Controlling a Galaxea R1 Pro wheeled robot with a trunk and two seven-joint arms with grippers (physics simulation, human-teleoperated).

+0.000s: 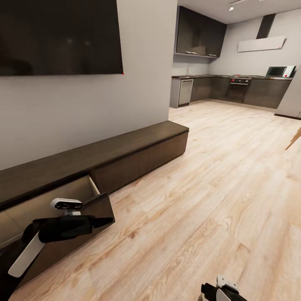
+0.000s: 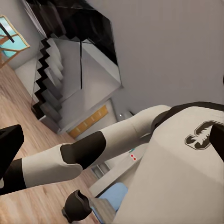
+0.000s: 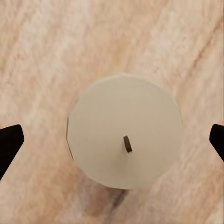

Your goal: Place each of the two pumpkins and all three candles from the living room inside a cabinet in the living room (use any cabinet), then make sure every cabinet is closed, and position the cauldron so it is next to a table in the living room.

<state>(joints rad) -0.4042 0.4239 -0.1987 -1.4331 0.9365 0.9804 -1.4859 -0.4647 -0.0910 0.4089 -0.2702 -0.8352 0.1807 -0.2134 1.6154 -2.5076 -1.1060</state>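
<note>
Head view: the long, low dark brown wooden cabinet (image 1: 125, 156) runs along the wall, one pull-out front tipped open, the left gripper (image 1: 77, 223) hanging just before it — jaws unreadable. Left wrist view: robot's own pale arm and trunk. Right wrist view: a stubby grey-beige candle (image 3: 125, 131) stands upright on pale wood floor (image 3: 42, 56), the right gripper (image 3: 112, 140) spread wide around it, nothing crowding. Light, stiff, probably smooth-sided — pinch across its round sides.

My left arm's black gripper (image 1: 94, 220) hangs over the pulled-out front of the long, low dark brown wooden cabinet (image 1: 125, 150).
</note>
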